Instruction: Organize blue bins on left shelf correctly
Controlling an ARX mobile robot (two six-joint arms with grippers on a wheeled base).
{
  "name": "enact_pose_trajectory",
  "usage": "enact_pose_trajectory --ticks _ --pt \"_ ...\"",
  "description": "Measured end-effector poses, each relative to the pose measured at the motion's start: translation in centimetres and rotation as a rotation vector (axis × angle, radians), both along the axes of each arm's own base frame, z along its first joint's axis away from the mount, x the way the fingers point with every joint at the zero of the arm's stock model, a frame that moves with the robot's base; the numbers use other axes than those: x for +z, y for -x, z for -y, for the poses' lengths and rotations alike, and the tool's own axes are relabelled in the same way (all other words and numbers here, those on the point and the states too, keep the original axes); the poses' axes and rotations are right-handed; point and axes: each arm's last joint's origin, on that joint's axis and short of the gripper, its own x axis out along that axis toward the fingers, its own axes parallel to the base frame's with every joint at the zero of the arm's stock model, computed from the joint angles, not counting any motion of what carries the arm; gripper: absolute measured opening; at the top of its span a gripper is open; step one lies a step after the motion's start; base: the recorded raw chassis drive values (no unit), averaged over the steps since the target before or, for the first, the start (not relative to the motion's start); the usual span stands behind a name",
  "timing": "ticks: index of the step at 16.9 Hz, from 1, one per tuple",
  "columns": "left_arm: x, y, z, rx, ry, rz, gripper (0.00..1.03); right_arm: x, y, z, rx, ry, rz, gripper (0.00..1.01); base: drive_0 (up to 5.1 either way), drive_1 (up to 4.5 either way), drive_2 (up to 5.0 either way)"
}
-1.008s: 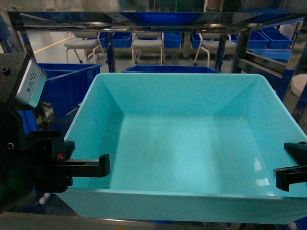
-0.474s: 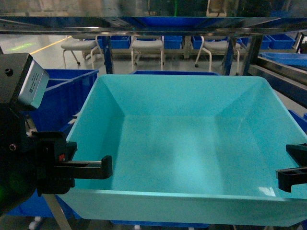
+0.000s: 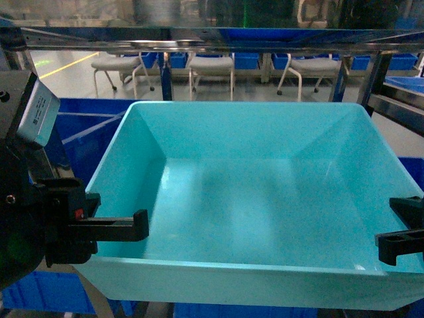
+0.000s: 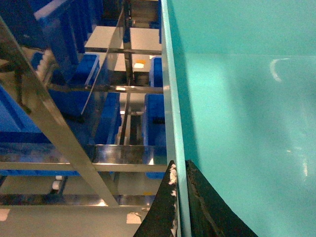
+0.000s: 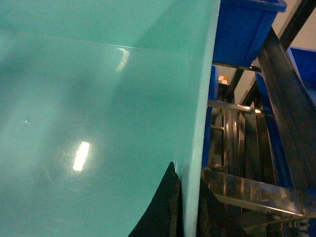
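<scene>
One light turquoise blue bin [image 3: 252, 199] fills the head view, held up by both arms in front of the left shelf, whose steel beam [image 3: 232, 36] crosses the top. My left gripper [image 3: 136, 228] is shut on the bin's left wall near the front corner. On the right wall, my right gripper [image 3: 391, 245] is shut too. In the left wrist view the black fingers of the left gripper [image 4: 180, 197] pinch the thin rim of the bin [image 4: 237, 98]. The right wrist view shows the right gripper [image 5: 190, 207] clamping the rim of the bin [image 5: 98, 98] the same way. The bin is empty.
Deep-blue crates [image 3: 86, 126] stand behind the bin at the left, and white chairs [image 3: 212, 66] stand on the floor beyond. Steel shelf beams [image 4: 59, 128] and blue crates [image 4: 84, 74] lie below the bin's left side. A steel beam [image 5: 247, 190] and a blue crate [image 5: 244, 29] lie by its right side.
The bin stays gripped on both sides. The background behind it has slid to the right, and the blue crate that showed behind the far rim is gone from view.
</scene>
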Motion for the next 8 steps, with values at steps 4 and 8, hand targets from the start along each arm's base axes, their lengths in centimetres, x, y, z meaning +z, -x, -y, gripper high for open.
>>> enact_pose_trajectory --ticks 4,8 --pt "-0.06 0.05 0.14 -0.009 0.001 -0.003 0.02 -0.02 -0.02 0.15 -0.004 0.0 -0.001 0.02 -3.4 -0.93 3.9" --pt "-0.04 0.15 0.06 -0.001 -0.001 0.0 0.02 0.04 0.0 0.14 -0.004 0.0 0.002 0.02 -3.0 -2.49 4.7"
